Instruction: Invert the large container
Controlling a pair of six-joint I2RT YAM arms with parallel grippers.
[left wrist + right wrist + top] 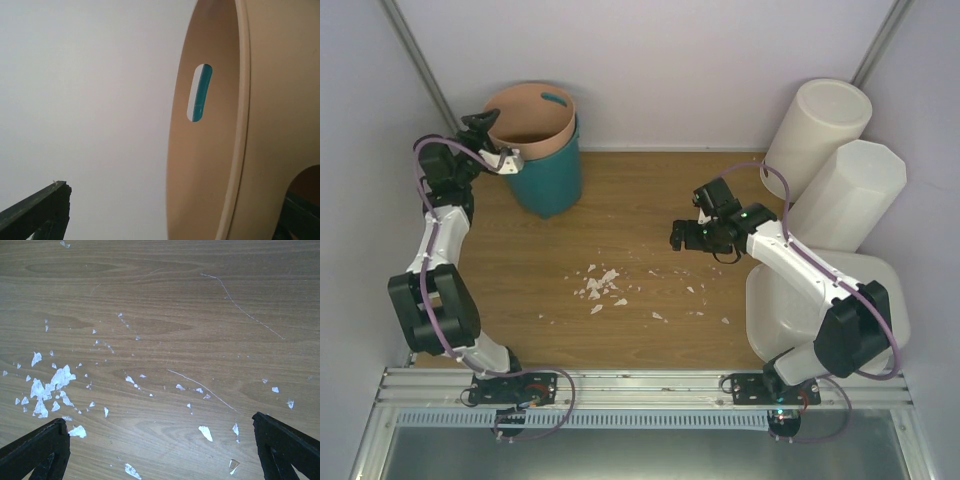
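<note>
Neither tool has hold of the tan bucket, so as far as the pictures show, the turning has not begun. The white tub lies flat on the tabletop point(640, 190) at the right arm's base, and that arm's links cross above it and hide much of it. What shows is a smooth white surface with rounded corners, and you cannot tell from it whether the open side faces up or down. Your right tool point(680, 238) hangs to the left of the tub, well apart from it. Its jaws are spread wide and hold nothing, and below it are only torn paper scraps point(600, 285). Your left tool point(492, 138) is far across the tabletop from the tub, at the rim of a tan bucket point(535, 130) that sits nested in a teal bucket point(552, 185). Its jaws are also spread, and the wrist view shows the tan wall between the fingers but no clamp on it. A tall round bin point(815, 125) and an eight-sided bin point(850, 195) lean just behind the tub. The tan bucket is right way up and your left tool is already at its rim, so what is left to do is to take hold of the rim, lift and tip it over, and set it down on its rim. The left tool is the nearer one for that.
</note>
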